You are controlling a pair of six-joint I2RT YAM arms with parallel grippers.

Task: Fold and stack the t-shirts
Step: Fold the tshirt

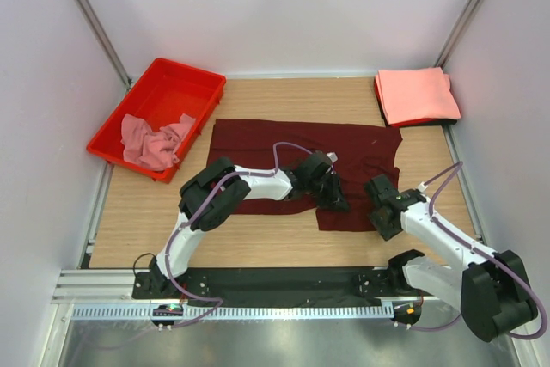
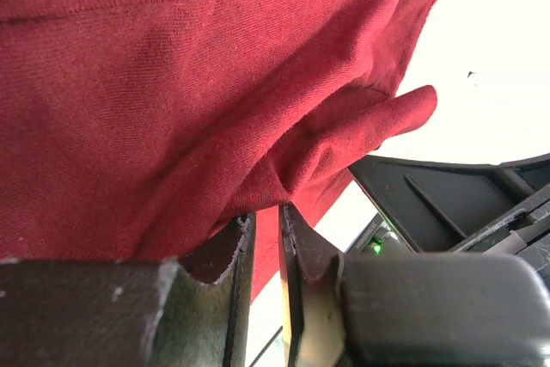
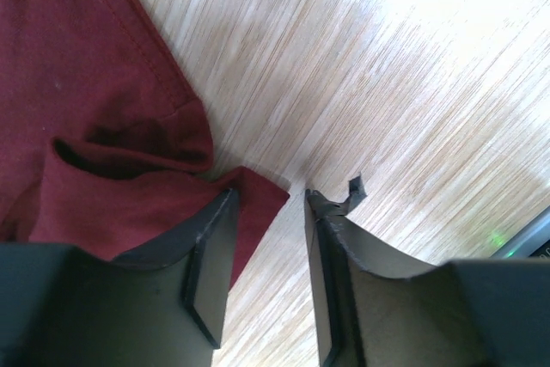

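Observation:
A dark maroon t-shirt [image 1: 258,148] lies spread across the middle of the wooden table. My left gripper [image 1: 335,199] sits on its lower right part. In the left wrist view the gripper [image 2: 266,217] is shut on a raised fold of the maroon t-shirt [image 2: 172,83]. My right gripper [image 1: 375,193] is at the shirt's right edge. In the right wrist view it [image 3: 271,193] is open just above the table, with a corner of the maroon t-shirt [image 3: 86,83] between its jaws beside the left finger [image 3: 210,247]. Salmon-pink folded t-shirts [image 1: 417,94] are stacked at the back right.
A red plastic tray [image 1: 185,83] stands at the back left and holds a crumpled dusty pink t-shirt [image 1: 150,142]. White walls close in the table on three sides. Bare wood [image 1: 258,238] shows in front of the maroon shirt.

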